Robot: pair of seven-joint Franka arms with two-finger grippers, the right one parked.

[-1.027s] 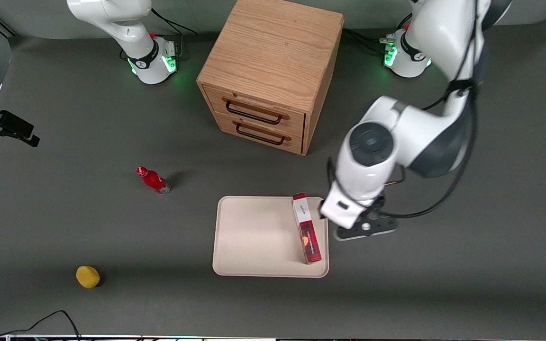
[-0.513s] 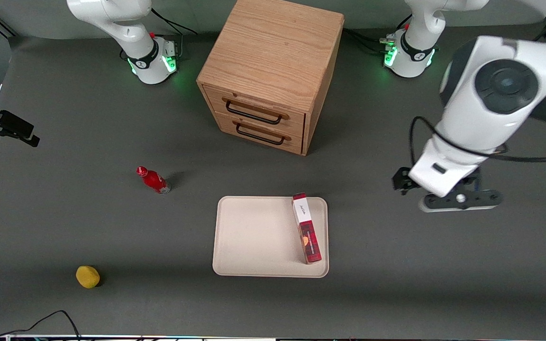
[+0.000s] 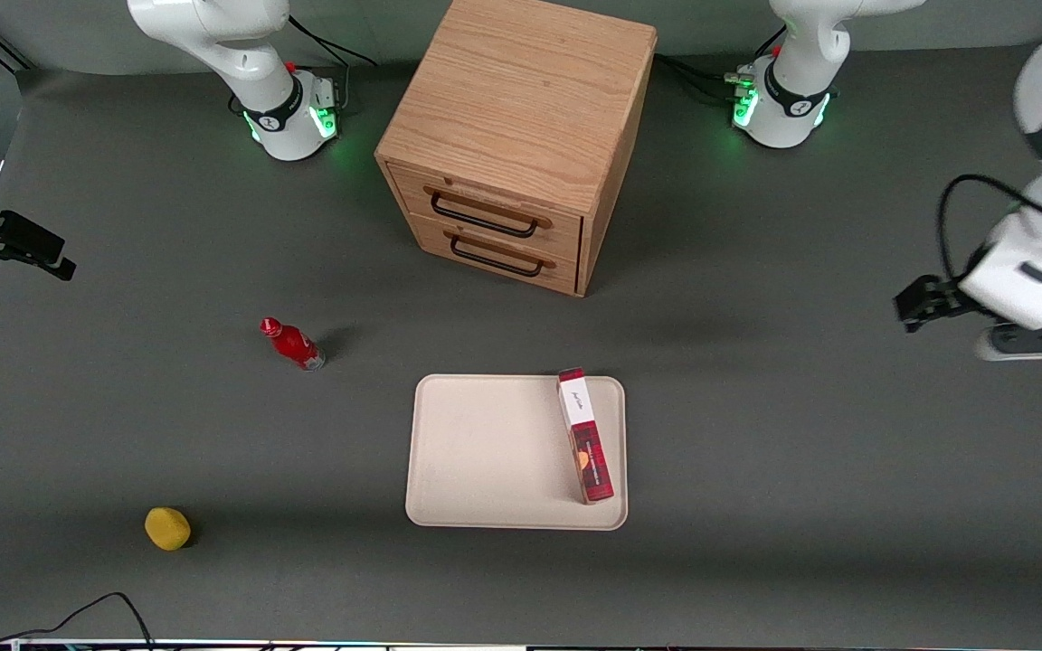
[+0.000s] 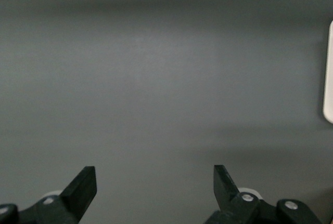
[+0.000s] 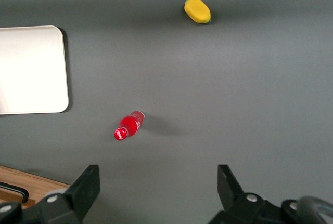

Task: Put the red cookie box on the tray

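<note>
On tray (image 3: pixel 485 452), along edge nearest working arm: red cookie box (image 3: pixel 585 436) lying flat, released. Hand (image 4: pixel 155 182) spread, empty, now pulled well away toward working arm's end of bench (image 3: pixel 756 407). Placement looks done; retreat only.

The working arm is built of glossy white rounded shells with dark grey joint sections. A black cable loops from its forearm to the wrist. Its round white base carries a black ring with lettering, a small red knob and green lights, with black cables plugged in. The tool (image 4: pixel 155 185) is black: two wedge-shaped fingers (image 4: pixel 83 185) set wide apart, each with a silver screw head, mounted on a flat black bar.
</note>
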